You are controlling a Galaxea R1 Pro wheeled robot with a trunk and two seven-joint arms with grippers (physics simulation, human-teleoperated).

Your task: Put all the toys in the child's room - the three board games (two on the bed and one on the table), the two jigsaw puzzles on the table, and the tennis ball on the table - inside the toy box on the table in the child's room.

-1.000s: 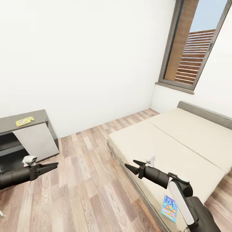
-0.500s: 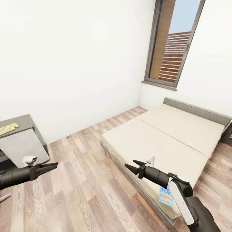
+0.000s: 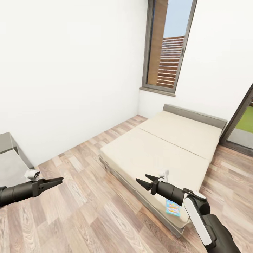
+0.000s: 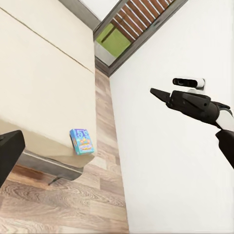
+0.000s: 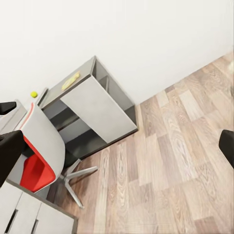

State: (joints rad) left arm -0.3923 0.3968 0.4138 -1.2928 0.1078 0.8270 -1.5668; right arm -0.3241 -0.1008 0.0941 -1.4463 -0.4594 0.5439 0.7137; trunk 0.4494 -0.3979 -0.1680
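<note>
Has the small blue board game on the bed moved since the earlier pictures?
No. The blue board game stays at the same near corner of the bed; its shift in the head view comes from the camera turning.

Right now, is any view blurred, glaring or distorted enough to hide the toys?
Head view: sharp, evenly lit, wide-angle stretch toward the edges; the blue game on the bed is small but plain. Left wrist view: sharp, game clear. Right wrist view: soft; ball and puzzle on the table are tiny.
</note>
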